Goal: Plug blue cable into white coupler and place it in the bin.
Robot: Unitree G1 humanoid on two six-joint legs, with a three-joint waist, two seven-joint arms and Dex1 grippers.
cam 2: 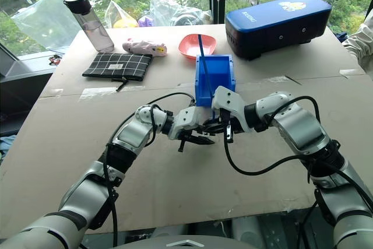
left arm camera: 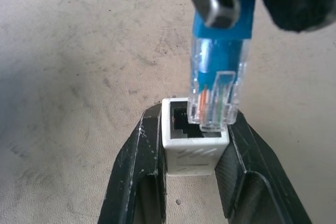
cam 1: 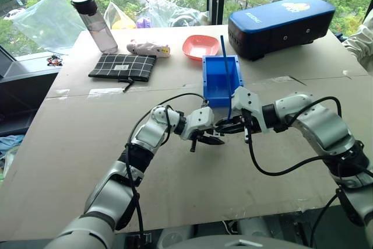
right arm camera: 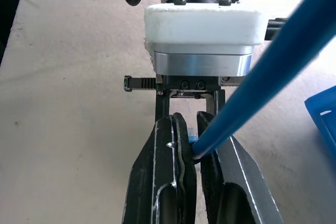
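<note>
- Two tools meet just above the brown table, near the front of the small bright blue plastic bin.
- My left tool clamps the tiny white boxy coupler, socket facing the plug.
- My right tool pinches the thin light-blue cable shut near its clear plug, whose tip sits at the socket mouth, not seated.

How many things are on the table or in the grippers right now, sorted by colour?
Blue: 3, the blue cable, the bin, the dark blue case
White: 1, the white coupler
Red-pink: 1, the dish
Black checked: 1, the pouch
Clear: 1, the bottle
Pale pink: 1, the soft toy
Total: 8
</note>
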